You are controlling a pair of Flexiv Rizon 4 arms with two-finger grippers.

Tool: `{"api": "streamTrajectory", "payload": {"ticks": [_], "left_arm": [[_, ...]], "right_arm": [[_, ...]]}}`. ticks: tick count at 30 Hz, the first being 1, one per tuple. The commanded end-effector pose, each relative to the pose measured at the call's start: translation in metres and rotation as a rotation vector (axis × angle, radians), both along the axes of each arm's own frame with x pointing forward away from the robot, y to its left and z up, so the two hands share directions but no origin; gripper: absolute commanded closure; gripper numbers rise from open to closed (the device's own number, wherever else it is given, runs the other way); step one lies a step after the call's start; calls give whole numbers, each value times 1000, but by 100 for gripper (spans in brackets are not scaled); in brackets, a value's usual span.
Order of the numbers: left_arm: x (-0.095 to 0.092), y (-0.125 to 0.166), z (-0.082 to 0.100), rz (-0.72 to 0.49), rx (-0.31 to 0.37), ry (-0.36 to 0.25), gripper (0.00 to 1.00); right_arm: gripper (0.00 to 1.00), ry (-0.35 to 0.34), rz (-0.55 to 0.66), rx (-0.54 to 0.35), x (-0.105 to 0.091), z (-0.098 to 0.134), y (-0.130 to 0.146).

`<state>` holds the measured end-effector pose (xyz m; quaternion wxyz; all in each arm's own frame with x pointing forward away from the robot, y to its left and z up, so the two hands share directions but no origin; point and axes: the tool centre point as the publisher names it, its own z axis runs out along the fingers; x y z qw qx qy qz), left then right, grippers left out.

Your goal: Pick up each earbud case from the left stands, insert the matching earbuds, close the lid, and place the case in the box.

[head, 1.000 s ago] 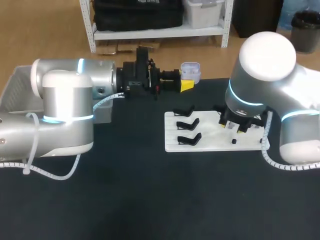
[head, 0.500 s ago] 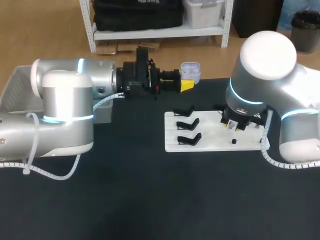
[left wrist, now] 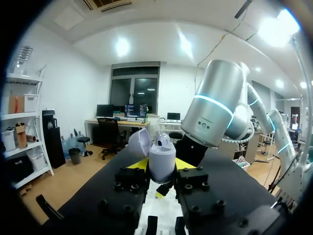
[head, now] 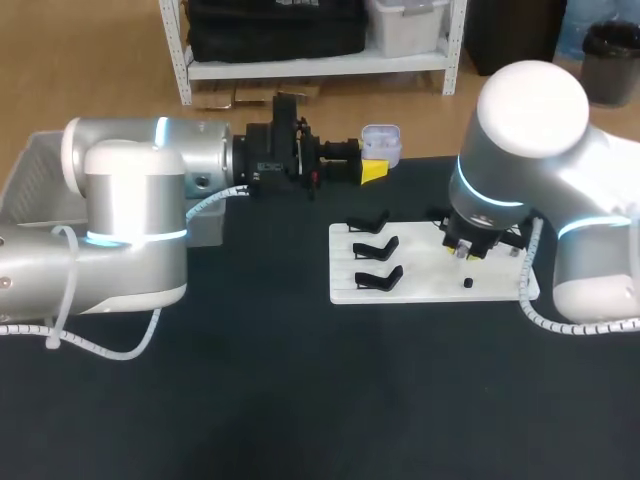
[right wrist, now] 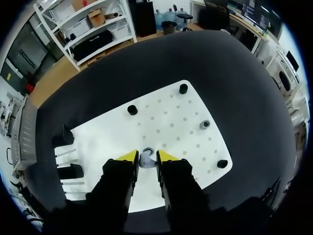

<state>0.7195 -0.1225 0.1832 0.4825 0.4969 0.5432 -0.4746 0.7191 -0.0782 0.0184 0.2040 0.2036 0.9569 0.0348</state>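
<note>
At the table's far edge, your left gripper [left wrist: 161, 167] clamps the earbud case [left wrist: 161, 157], its lid open. Over the white board [right wrist: 171, 117], your right gripper [right wrist: 147, 156], nearly closed, pinches one earbud [right wrist: 146, 161].

lilac case [left wrist: 161, 159], white board [right wrist: 166, 122] — black stands [head: 378, 247]

My tabletop [head: 300, 400] is a dark, nearly black surface. A flat white board [head: 430, 285] lies directly on it, right of the middle. The board carries three black stands [head: 375, 250] along its left side and small pegs [right wrist: 132, 109] spread over its other half. A grey box [head: 30, 185] sits at the far left, only partly in sight.
</note>
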Motion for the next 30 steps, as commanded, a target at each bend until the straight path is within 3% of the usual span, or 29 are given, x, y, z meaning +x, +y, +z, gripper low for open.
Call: {"api": "streamTrajectory", "payload": {"ticks": [1,3,8,12,18,24,30], "left_arm": [[-2,0,-1,7,-6,-5,100],[-2,0,-1,7,-6,-5,100],[-2,0,-1,7,-6,-5,100],[-2,0,-1,7,-6,-5,100],[-2,0,-1,7,-6,-5,100],[-2,0,-1,7,-6,-5,100],[-2,0,-1,7,-6,-5,100]], "right_arm": [[89,3,-2,-6,1,0,1],[100,3,-4,-7,1,0,1],[100,0,1,-8,0,6,1],[100,12,12,-1,-4,23,2],[100,93,67,61,-20,66,0],[100,147,180,40,-42,117,3],[100,148,278,29,-58,157,19]]}}
